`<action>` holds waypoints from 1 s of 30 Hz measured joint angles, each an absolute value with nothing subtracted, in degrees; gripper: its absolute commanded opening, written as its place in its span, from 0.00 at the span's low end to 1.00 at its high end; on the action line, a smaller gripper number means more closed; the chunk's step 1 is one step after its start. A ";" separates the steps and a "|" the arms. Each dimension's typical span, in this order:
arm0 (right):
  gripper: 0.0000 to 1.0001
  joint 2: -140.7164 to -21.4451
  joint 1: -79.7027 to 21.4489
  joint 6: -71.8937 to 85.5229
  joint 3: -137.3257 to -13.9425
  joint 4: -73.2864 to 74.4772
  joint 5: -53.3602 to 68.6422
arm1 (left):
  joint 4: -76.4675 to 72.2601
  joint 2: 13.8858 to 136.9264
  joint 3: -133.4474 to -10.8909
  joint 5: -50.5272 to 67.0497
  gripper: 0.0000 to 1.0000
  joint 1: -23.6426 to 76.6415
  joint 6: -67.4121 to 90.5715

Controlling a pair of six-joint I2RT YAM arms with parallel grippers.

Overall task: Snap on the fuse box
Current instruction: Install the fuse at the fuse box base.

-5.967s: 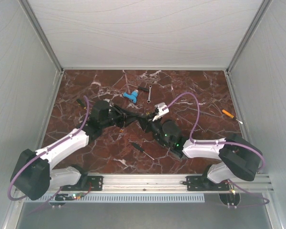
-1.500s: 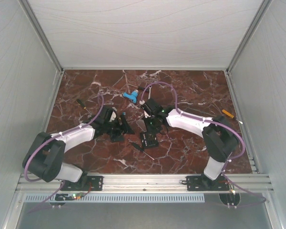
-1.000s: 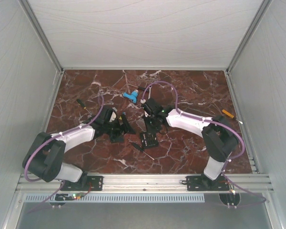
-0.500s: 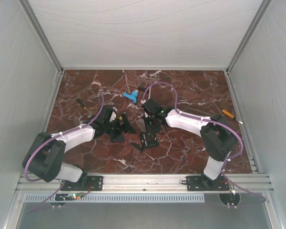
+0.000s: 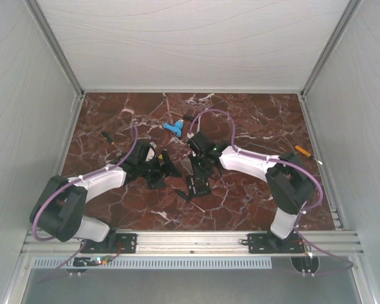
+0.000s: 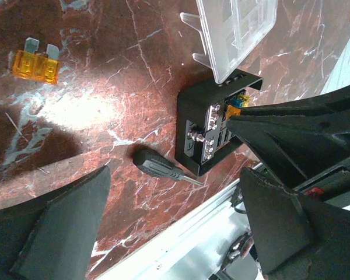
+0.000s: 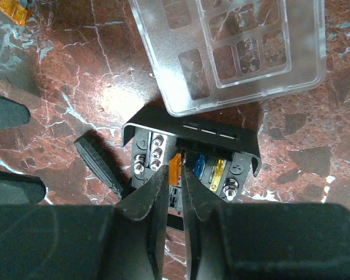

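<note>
1. While my right tool (image 7: 174, 175) hung over the fuse box (image 7: 189, 153), its fingers were drawn to a thin slit with the tips at the fuse rows. I could not tell whether they pinched anything.
2. My left tool (image 6: 174, 175) stood wide open just left of the box, holding nothing.
3. I counted one box, near the middle of the counter (image 5: 253, 120), with three coloured fuses (image 7: 199, 165) seated in it: orange, blue and yellow.
4. One clear lid (image 7: 233, 52) lay flat just beyond the box, its near edge meeting the box's far wall, not snapped on.
5. One loose fuse (image 6: 36, 64) lay well apart from the box, and one small screwdriver (image 6: 157, 165) lay just beside the box's left side.
6. Other tools lay far to the right and toward the counter's far edge.
</note>
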State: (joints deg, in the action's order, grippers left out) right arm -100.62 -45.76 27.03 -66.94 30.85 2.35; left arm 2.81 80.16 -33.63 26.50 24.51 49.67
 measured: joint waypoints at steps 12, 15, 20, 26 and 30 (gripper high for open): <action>0.18 -100.62 -46.96 26.83 -66.96 32.01 -0.78 | 2.17 80.18 -33.63 27.40 0.90 24.49 49.89; 0.18 -100.62 -47.20 26.81 -67.00 32.69 -2.00 | 1.98 80.18 -33.63 27.70 0.90 24.47 49.98; 0.19 -100.57 -47.27 26.76 -67.09 33.50 -3.57 | 1.74 80.18 -33.58 27.97 0.88 24.47 50.13; 0.22 -99.63 -47.57 26.74 -67.29 34.65 -5.28 | 1.04 80.18 -33.43 28.60 0.77 24.47 50.39; 0.25 -97.93 -47.72 26.79 -67.29 35.35 -6.76 | -0.43 80.62 -33.56 29.71 0.69 24.67 50.70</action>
